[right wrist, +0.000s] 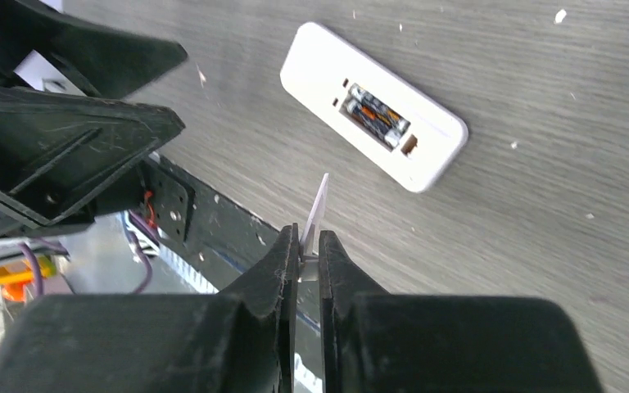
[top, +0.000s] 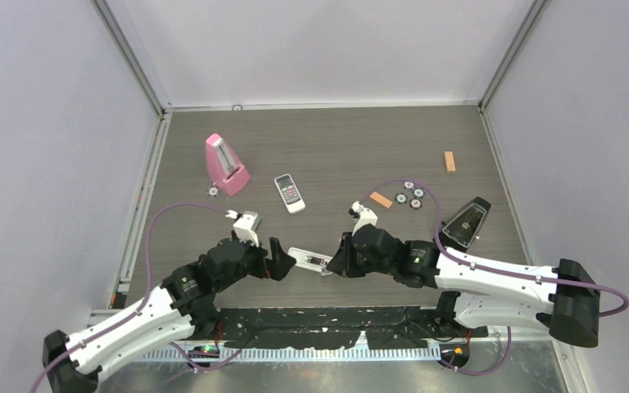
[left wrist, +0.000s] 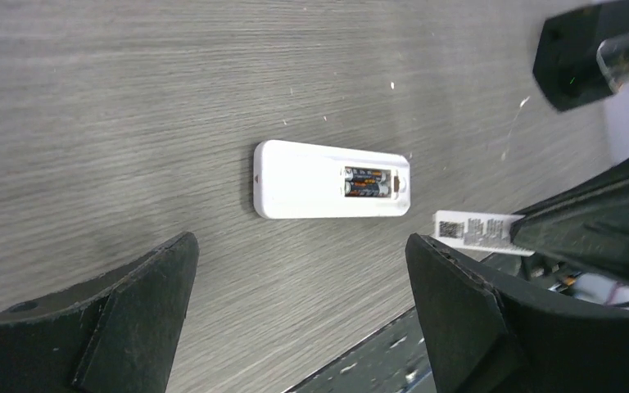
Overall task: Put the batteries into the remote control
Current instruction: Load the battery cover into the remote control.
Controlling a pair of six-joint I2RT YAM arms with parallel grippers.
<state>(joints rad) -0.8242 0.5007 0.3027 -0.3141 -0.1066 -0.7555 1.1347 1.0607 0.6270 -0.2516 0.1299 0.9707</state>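
Note:
The remote control lies back-up on the table near the front edge, between both grippers. Its battery bay is uncovered, and two batteries lie side by side inside it. My left gripper hovers just left of the remote, jaws wide open and empty. My right gripper sits at the remote's right end, shut on a thin white battery cover with a printed label, held on edge above the table.
Behind stand a pink metronome, a shorter remote with a display, several coin-like discs, two orange blocks and a dark metronome. The table's taped front edge runs just below the grippers.

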